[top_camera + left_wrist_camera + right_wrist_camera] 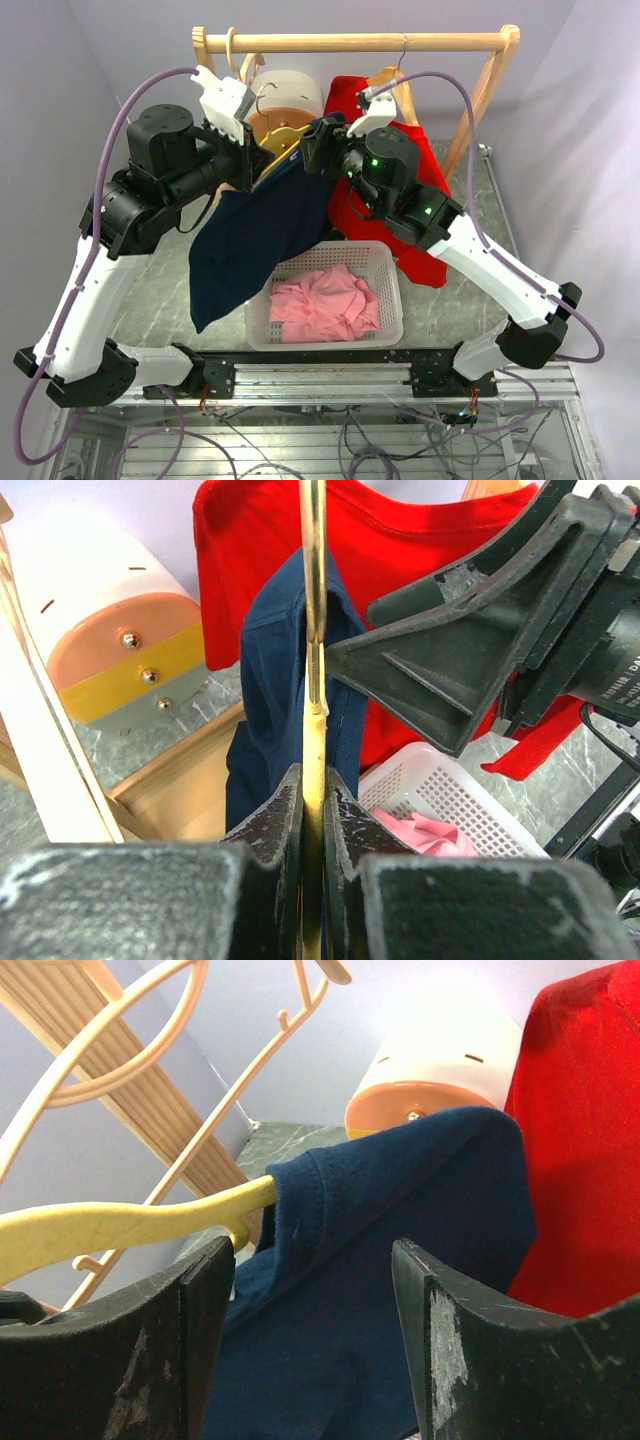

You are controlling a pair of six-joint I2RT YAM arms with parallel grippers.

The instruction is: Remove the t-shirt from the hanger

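Currently L gripper (313, 785) clamps yellow hanger (314, 630), R gripper (313, 1260) open astride navy tee (420, 1180)

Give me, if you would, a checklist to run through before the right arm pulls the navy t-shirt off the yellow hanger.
1. Left tool shut on the yellow hanger: ok.
2. Right tool open at the navy t-shirt shoulder: ok.
3. Shirt free of the hanger: not ok, its shoulder covers the hanger's tip.
4. White basket below the shirt: ok.
5. Red t-shirt clear of the right tool: cannot tell.
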